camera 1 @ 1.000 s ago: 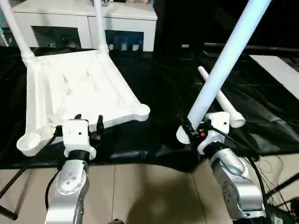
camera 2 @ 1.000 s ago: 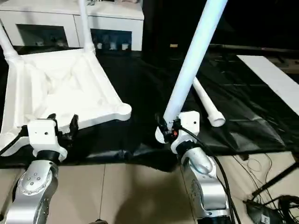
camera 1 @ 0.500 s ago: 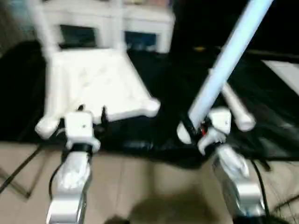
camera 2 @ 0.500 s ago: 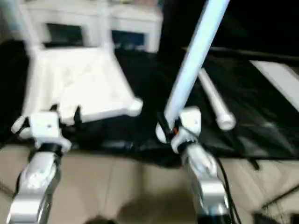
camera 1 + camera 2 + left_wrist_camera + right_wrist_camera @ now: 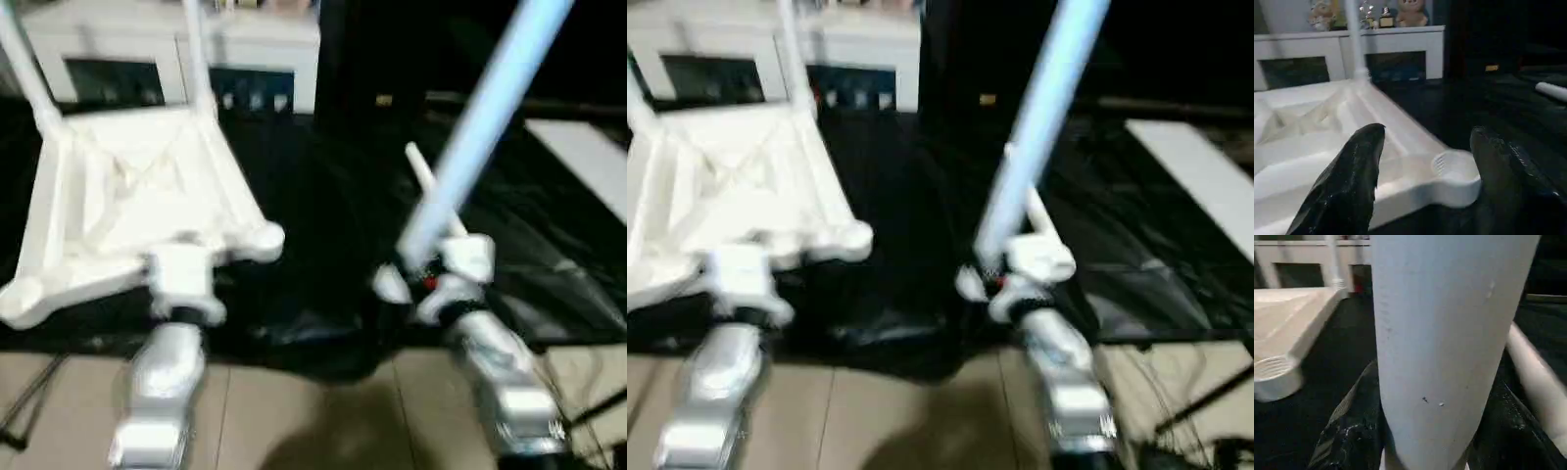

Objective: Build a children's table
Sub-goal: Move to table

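A black sheet (image 5: 323,215) covers the raised work surface ahead of the robot, and a white cabinet (image 5: 245,59) with glass doors stands behind it, soft toys (image 5: 1410,12) lined up on its top. On the sheet, to the robot's left, the children's table (image 5: 137,211) lies upside down, its X-ribbed underside facing up. Two legs (image 5: 196,54) already stand upright in its far corner sockets; the near corner socket (image 5: 1454,169) is open and empty.

The right gripper (image 5: 1425,440) is clamped around the lower end of a third leg (image 5: 480,127), which slants up and away to the robot's right; black fingers (image 5: 1347,431) press against both sides of the tube. A fourth leg (image 5: 426,181) lies loose on the sheet just behind it.

The left gripper (image 5: 1425,161) hangs over the table's near edge with its fingers (image 5: 1352,181) spread apart, holding nothing, the empty socket between them.

No brand, label or legible writing can be made out.
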### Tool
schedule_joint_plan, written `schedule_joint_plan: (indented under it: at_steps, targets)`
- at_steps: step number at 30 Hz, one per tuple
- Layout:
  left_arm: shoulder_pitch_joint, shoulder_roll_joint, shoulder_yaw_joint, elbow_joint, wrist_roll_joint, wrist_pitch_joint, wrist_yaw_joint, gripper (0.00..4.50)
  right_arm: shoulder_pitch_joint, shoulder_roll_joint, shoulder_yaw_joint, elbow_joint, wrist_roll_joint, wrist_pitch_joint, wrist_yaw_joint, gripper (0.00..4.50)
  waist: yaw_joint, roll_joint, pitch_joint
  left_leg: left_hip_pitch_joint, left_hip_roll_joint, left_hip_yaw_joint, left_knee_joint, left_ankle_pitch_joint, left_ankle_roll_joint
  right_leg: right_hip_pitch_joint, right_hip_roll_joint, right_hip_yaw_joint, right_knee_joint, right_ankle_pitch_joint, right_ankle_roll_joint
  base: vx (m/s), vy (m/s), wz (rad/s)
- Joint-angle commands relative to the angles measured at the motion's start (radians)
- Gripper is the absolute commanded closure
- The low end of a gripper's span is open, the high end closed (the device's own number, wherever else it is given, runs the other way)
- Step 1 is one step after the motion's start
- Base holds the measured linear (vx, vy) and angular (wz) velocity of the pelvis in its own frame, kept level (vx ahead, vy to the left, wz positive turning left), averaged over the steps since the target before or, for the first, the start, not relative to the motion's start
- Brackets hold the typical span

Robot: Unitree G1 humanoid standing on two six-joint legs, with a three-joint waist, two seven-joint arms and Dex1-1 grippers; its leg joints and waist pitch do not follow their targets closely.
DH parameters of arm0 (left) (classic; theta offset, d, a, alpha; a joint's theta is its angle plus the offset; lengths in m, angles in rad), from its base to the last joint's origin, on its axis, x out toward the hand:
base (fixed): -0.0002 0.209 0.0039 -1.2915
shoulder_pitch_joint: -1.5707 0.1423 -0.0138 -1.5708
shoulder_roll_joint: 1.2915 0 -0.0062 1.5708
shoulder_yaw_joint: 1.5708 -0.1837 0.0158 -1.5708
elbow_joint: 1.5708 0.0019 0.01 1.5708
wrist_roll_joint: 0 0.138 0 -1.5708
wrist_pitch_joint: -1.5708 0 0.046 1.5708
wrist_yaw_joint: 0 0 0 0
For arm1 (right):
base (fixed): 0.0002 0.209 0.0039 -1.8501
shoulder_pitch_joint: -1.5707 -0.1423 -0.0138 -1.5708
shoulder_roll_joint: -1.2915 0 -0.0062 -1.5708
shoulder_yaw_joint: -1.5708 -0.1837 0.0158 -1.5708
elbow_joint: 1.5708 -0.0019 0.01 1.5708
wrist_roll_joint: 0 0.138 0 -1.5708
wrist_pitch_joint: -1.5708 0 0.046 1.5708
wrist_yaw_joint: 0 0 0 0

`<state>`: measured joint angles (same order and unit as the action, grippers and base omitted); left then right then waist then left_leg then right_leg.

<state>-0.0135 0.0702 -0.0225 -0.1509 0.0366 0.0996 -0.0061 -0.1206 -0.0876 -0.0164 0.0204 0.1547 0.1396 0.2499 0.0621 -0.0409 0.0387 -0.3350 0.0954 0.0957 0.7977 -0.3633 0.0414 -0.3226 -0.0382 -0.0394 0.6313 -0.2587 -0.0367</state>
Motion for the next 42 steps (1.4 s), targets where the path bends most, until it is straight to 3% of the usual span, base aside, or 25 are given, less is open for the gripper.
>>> schedule_joint_plan:
  at_steps: [1,3,4,9,10,11,12,15,16,18,20,21,22,24,27,28,30,32,34,35,36,38,39,40,42]
  targets:
    - [-0.008,0.014,0.020,0.004,0.004,-0.005,0.002,1.30,-0.020,0.014,0.020,-0.010,-0.002,-0.017,0.004,2.66,0.026,0.006,-0.039,-0.081,0.030,-0.001,-0.048,0.129,-0.028,0.107,-0.152,0.086,-0.132,-0.149,-0.419,0.127,-0.138,0.04]
    - [-0.013,0.016,0.021,0.009,0.005,-0.006,0.001,1.30,-0.026,0.011,0.020,-0.005,0.001,-0.019,0.007,2.66,0.014,0.077,-0.032,-0.025,0.102,-0.019,-0.197,0.173,-0.018,0.068,-0.079,-0.019,-0.158,-0.255,-0.162,0.129,-0.106,-0.01]
    - [-0.019,0.018,0.024,0.014,0.004,-0.007,0.002,1.30,-0.033,-0.002,0.034,-0.003,-0.004,-0.022,0.029,2.66,-0.052,0.089,-0.072,0.092,0.283,-0.197,-0.286,0.083,0.035,-0.061,-0.016,-0.047,0.102,-0.191,0.054,0.161,-0.075,-0.09]
    - [-0.032,0.027,0.037,0.017,0.006,-0.005,-0.006,1.30,-0.038,-0.016,0.066,-0.011,-0.027,-0.021,0.047,2.66,-0.068,0.067,-0.060,0.075,0.052,-0.290,-0.291,0.295,0.443,-0.090,-0.003,0.008,0.081,-0.155,0.052,0.119,-0.159,0.12]
    - [-0.034,0.031,0.043,0.016,-0.001,-0.002,-0.007,1.30,-0.035,-0.005,0.060,-0.010,-0.011,-0.021,0.053,2.66,-0.051,-0.022,-0.056,-0.054,-0.089,-0.204,-0.231,0.135,0.263,0.090,-0.057,0.094,-0.088,-0.104,-0.041,0.089,-0.258,0.49]
    - [-0.036,0.031,0.055,0.013,-0.019,0.010,-0.008,1.30,-0.032,0.006,0.052,-0.006,0.003,-0.031,0.055,2.66,0.003,-0.013,-0.030,-0.114,-0.089,-0.123,-0.101,0.027,0.233,0.124,-0.178,0.119,-0.176,-0.214,-0.107,0.089,-0.258,0.49]
    - [-0.036,0.026,0.071,0.012,-0.045,0.017,-0.013,1.30,-0.031,0.012,0.047,-0.002,0.007,-0.029,0.048,2.66,-0.016,0.000,-0.058,-0.074,-0.055,-0.045,-0.037,0.041,0.095,0.117,-0.160,0.149,-0.161,-0.210,-0.150,0.123,-0.234,0.54]
    - [-0.040,0.028,0.089,0.014,-0.073,0.023,-0.024,1.30,-0.032,0.017,0.044,0.007,0.013,-0.026,0.039,2.66,0.013,-0.021,-0.048,-0.102,-0.024,-0.016,-0.110,0.262,0.044,0.141,-0.118,0.110,-0.086,0.466,-0.157,0.152,-0.197,0.17]
    - [-0.040,0.036,0.088,0.018,-0.068,0.011,-0.031,1.30,-0.032,0.019,0.045,0.007,0.016,-0.027,0.036,2.66,0.029,0.026,-0.060,-0.092,0.040,-0.039,-0.216,0.458,0.077,0.116,-0.112,0.070,-0.019,0.866,-0.010,0.000,-0.067,0.04]
    - [-0.040,0.043,0.091,0.025,-0.062,0.005,-0.033,1.30,-0.032,0.023,0.046,0.007,0.019,-0.028,0.031,2.66,0.019,0.060,-0.114,0.010,0.156,-0.110,-0.161,0.679,0.341,0.012,-0.080,0.048,0.119,0.861,0.163,-0.001,-0.063,0.01]
    - [-0.046,0.041,0.097,0.032,-0.063,0.012,-0.028,1.30,-0.031,0.025,0.046,0.006,0.017,-0.029,0.029,2.66,-0.035,0.058,-0.094,0.155,0.259,-0.224,-0.135,1.259,0.646,-0.232,-0.159,0.112,0.151,0.048,0.218,0.000,0.000,0.00]
    - [-0.047,0.041,0.098,0.033,-0.064,0.014,-0.027,1.30,-0.030,0.026,0.046,0.005,0.017,-0.029,0.029,2.66,-0.038,0.050,-0.084,0.075,0.184,-0.150,-0.140,1.225,0.601,-0.207,-0.136,0.115,0.134,0.125,0.202,-0.210,0.153,-0.01]
    - [-0.050,0.040,0.098,0.034,-0.066,0.015,-0.028,1.30,-0.029,0.029,0.045,0.006,0.014,-0.030,0.030,2.66,-0.002,-0.041,-0.089,-0.079,-0.071,0.029,-0.046,0.429,0.336,-0.098,-0.151,0.160,-0.075,0.389,0.337,-0.281,0.274,0.13]
    - [-0.054,0.042,0.098,0.036,-0.070,0.020,-0.030,1.30,-0.029,0.031,0.044,0.009,0.007,-0.035,0.031,2.66,0.012,-0.006,-0.070,-0.144,0.027,-0.079,0.072,-0.115,0.018,-0.068,-0.381,0.255,-0.132,0.118,0.168,-0.234,0.268,0.04]
    - [-0.061,0.047,0.097,0.041,-0.070,0.021,-0.033,1.30,-0.033,0.033,0.043,0.012,0.004,-0.036,0.028,2.66,-0.025,0.008,-0.035,-0.076,0.020,-0.073,-0.002,-0.096,-0.136,-0.039,-0.303,0.096,-0.183,-0.426,0.001,-0.117,0.280,-0.41]
    - [-0.064,0.047,0.098,0.044,-0.068,0.019,-0.035,1.30,-0.034,0.033,0.044,0.013,0.005,-0.037,0.026,2.66,-0.079,0.055,-0.012,-0.020,0.025,-0.068,-0.156,-0.256,-0.022,-0.068,-0.177,-0.027,-0.160,-0.761,0.039,-0.134,0.289,-0.10]
    - [-0.068,0.048,0.099,0.049,-0.066,0.018,-0.037,1.30,-0.034,0.033,0.045,0.013,0.005,-0.038,0.022,2.66,-0.140,0.117,-0.027,-0.025,-0.001,-0.098,-0.327,-0.514,0.053,-0.033,-0.021,-0.106,0.105,-0.219,0.040,-0.134,0.289,-0.07]
    - [-0.073,0.046,0.101,0.054,-0.065,0.017,-0.038,1.30,-0.035,0.032,0.046,0.014,0.006,-0.040,0.019,2.66,-0.154,0.112,-0.012,0.025,0.003,-0.133,-0.301,-0.198,0.252,-0.080,-0.019,-0.097,0.110,-0.069,0.017,-0.095,0.275,-0.18]
    - [-0.079,0.044,0.103,0.057,-0.065,0.017,-0.035,1.30,-0.037,0.032,0.046,0.017,0.003,-0.042,0.018,2.66,-0.132,0.049,-0.040,0.034,0.015,-0.175,-0.302,-0.038,0.252,-0.021,-0.083,-0.017,0.017,-0.110,0.075,-0.099,0.208,-0.47]
    - [-0.080,0.044,0.103,0.058,-0.065,0.017,-0.033,1.30,-0.038,0.034,0.044,0.019,0.002,-0.042,0.018,2.66,-0.116,0.014,-0.062,-0.012,0.010,-0.153,-0.251,-0.043,0.148,0.032,-0.182,0.062,-0.030,-0.123,0.112,-0.117,0.194,-0.48]
    - [-0.082,0.044,0.102,0.060,-0.064,0.017,-0.030,1.30,-0.038,0.035,0.044,0.021,0.000,-0.044,0.019,2.66,-0.075,0.004,-0.077,-0.108,0.019,-0.120,0.011,-0.117,-0.054,0.084,-0.425,0.225,-0.158,-0.162,0.015,-0.103,0.230,-0.21]
    - [-0.087,0.053,0.090,0.064,-0.018,0.021,-0.001,1.30,-0.039,0.037,0.044,0.022,-0.004,-0.045,0.020,2.66,-0.059,0.005,-0.045,-0.084,-0.002,-0.085,-0.042,0.030,-0.192,0.044,-0.233,0.040,-0.144,-0.049,-0.102,-0.075,0.251,-0.25]
    - [-0.088,0.054,0.088,0.065,-0.013,0.022,0.001,1.30,-0.040,0.038,0.044,0.022,-0.005,-0.045,0.021,2.66,-0.059,0.005,-0.045,-0.084,-0.002,-0.085,-0.042,0.030,-0.192,0.044,-0.233,0.040,-0.144,-0.049,-0.102,-0.073,0.234,-0.31]
    - [-0.088,0.053,0.086,0.066,-0.012,0.023,0.003,1.30,-0.040,0.039,0.045,0.022,-0.006,-0.045,0.021,2.66,-0.048,0.065,-0.056,-0.034,0.040,-0.068,-0.228,0.199,-0.123,0.031,-0.097,-0.046,-0.109,-0.185,-0.197,-0.053,0.268,-0.01]
    - [-0.089,0.044,0.090,0.067,-0.010,0.024,0.013,1.30,-0.043,0.035,0.049,0.024,-0.004,-0.047,0.020,2.66,-0.087,0.110,-0.062,0.001,0.162,-0.129,-0.296,-0.074,-0.175,-0.027,-0.011,-0.022,-0.001,0.006,-0.097,-0.048,0.261,0.10]
